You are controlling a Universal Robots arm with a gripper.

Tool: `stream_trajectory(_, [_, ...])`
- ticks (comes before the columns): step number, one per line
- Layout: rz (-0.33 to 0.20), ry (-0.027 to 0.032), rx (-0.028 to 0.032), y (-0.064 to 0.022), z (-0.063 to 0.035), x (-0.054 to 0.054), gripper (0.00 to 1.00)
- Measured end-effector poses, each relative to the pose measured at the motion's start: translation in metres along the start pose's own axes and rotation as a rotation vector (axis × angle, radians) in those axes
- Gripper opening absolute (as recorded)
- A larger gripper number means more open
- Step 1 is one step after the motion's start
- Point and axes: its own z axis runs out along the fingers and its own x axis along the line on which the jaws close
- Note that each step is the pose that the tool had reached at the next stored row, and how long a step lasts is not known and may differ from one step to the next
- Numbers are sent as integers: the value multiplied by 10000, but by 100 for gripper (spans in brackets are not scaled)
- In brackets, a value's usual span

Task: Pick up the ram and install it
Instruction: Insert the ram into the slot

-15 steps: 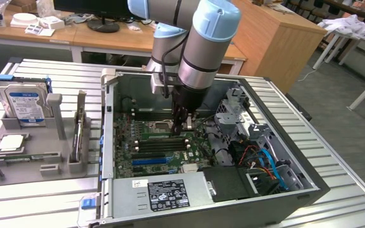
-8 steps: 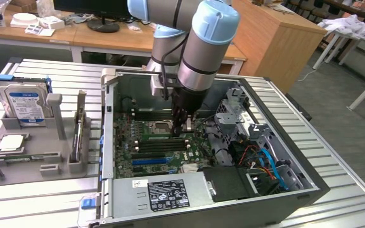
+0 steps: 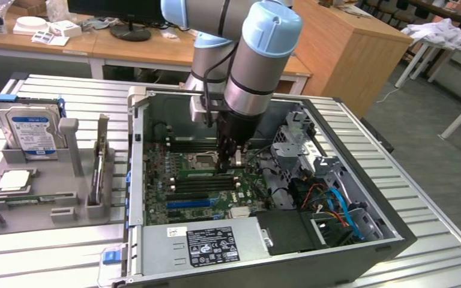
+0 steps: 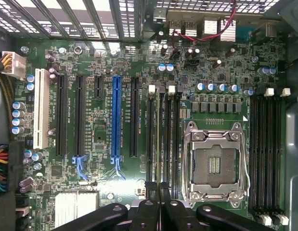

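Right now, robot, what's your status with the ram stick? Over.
Gripper shut, low over the memory slots. Thin green ram edge-on below it; held or seated, cannot tell. Nothing seen blocking that slot.

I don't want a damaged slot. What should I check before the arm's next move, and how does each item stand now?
1. End effector over the memory slots beside the CPU socket: ok.
2. End effector shut: ok.
3. Edge of the green ram lined up along one slot: ok.
4. The ram fully seated: cannot tell.
5. Blue cable clear of the slots: ok.
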Motion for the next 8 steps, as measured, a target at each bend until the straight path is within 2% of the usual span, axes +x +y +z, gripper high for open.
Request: stream_trajectory(8, [-1, 1, 5, -1, 31, 2, 12])
